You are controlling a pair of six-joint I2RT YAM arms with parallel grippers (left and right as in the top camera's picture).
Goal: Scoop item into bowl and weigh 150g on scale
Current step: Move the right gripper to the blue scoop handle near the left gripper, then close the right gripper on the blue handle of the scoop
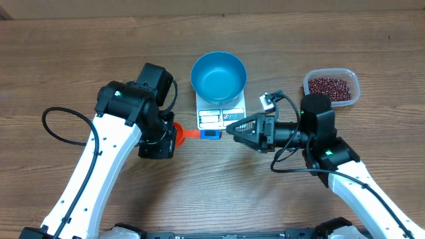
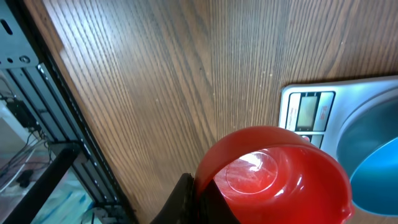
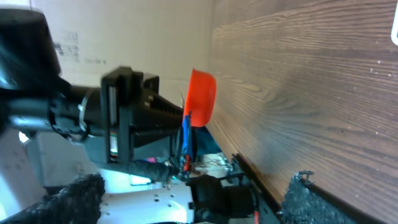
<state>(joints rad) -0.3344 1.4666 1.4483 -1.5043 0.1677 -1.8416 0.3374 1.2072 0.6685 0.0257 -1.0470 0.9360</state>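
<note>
Flanking the scale's (image 1: 211,118) front edge, left gripper (image 1: 166,136) pinching a red scoop (image 1: 178,135), right gripper's (image 1: 231,129) fingers spread wide, bare wooden table (image 1: 80,60) open beyond.

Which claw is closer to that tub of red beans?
The right. The right gripper sits at the scale's near edge, with the tub beyond it to the right. The left gripper, holding a red scoop, is farther off, on the scale's other side.

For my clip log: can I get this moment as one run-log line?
left gripper: shut on red scoop, empty | right gripper: open, facing scoop handle | blue bowl: empty, on scale | beans: in clear container
</note>
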